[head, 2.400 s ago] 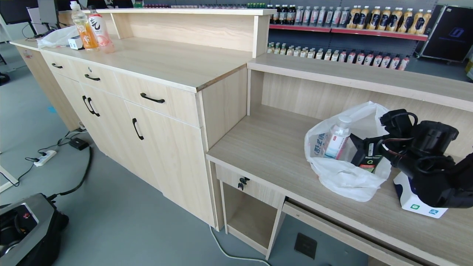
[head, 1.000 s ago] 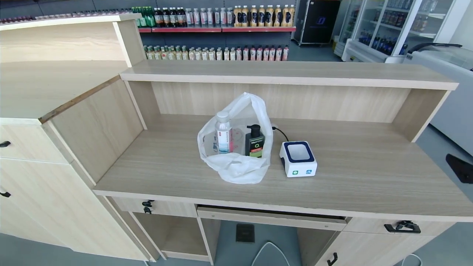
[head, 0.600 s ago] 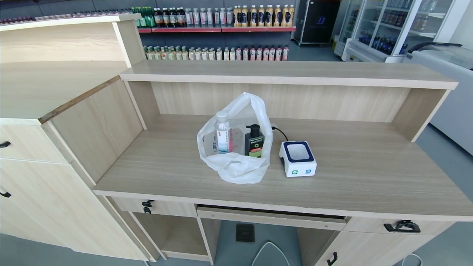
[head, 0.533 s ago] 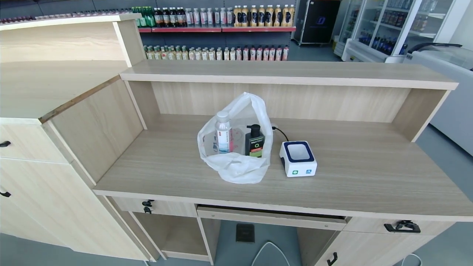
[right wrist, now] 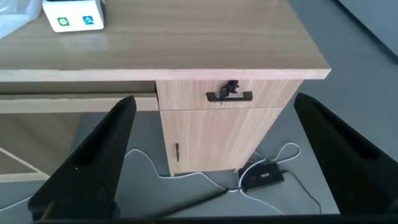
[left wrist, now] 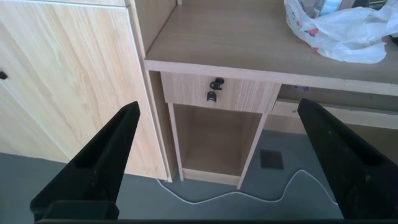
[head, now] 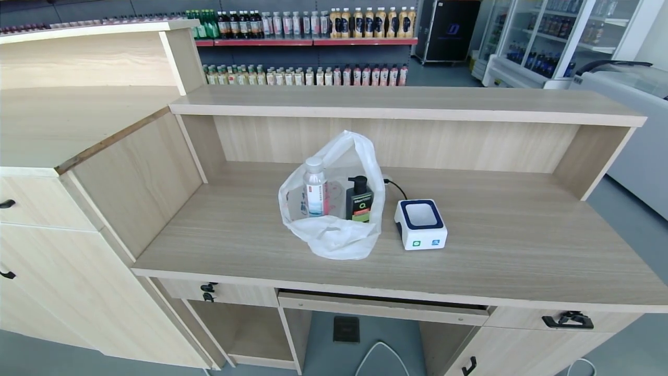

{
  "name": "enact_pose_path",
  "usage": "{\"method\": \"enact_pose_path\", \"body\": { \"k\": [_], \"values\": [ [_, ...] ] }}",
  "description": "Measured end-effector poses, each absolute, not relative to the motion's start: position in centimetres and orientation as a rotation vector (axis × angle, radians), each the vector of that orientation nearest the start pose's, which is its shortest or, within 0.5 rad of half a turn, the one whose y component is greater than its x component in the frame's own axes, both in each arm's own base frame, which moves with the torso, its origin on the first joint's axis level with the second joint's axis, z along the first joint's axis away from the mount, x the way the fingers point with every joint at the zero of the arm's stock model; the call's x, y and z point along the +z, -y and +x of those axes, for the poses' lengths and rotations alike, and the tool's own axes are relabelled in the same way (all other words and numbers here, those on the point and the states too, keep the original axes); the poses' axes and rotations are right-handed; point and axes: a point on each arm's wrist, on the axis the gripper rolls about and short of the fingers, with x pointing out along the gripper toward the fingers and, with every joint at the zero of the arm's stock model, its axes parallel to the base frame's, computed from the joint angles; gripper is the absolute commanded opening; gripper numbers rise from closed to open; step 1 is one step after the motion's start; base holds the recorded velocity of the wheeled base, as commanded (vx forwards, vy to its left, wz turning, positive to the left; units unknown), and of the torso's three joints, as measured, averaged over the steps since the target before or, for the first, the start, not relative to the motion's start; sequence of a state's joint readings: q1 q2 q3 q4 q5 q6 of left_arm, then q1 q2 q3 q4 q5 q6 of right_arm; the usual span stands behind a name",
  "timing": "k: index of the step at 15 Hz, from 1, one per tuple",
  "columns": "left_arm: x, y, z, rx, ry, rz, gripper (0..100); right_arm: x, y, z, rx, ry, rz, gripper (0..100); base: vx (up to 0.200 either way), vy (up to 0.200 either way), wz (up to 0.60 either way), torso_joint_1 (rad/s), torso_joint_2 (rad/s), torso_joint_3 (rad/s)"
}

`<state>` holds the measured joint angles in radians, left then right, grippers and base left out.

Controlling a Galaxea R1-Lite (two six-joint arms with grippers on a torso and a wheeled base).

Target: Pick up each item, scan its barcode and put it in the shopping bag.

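White shopping bag [head: 334, 237] upright, holding clear bottle [head: 315, 189], black pump bottle [head: 359, 202]; left hand [left wrist: 217, 106], right hand [right wrist: 214, 98] spread.

We log matte black, flat, tapering fingers [left wrist: 93, 168] on left end effector [left wrist: 217, 106] and right end effector [right wrist: 214, 98].

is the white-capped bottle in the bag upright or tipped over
Upright: the bottle stands cap-up inside the shopping bag, beside the pump bottle.

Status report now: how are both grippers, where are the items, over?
Left gripper and right gripper: jaws open, empty, in front of desk. Water bottle and pump bottle upright inside shopping bag. Scanner close on bag's right.
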<state>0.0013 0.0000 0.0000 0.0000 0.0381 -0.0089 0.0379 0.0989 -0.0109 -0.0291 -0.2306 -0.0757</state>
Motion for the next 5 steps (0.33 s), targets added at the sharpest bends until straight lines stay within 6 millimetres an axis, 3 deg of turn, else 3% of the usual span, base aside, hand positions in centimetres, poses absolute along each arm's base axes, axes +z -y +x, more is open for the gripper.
{"method": "enact_pose_path", "body": {
  "k": [5],
  "values": [
    [7.55, -0.08, -2.28, 0.040, 0.000, -0.009, 100, 8.20, 0.49, -2.18, -0.221, 0.032, -0.042, 100, 0.000, 0.000, 0.00, 0.000, 0.00, 0.000]
  ]
}}
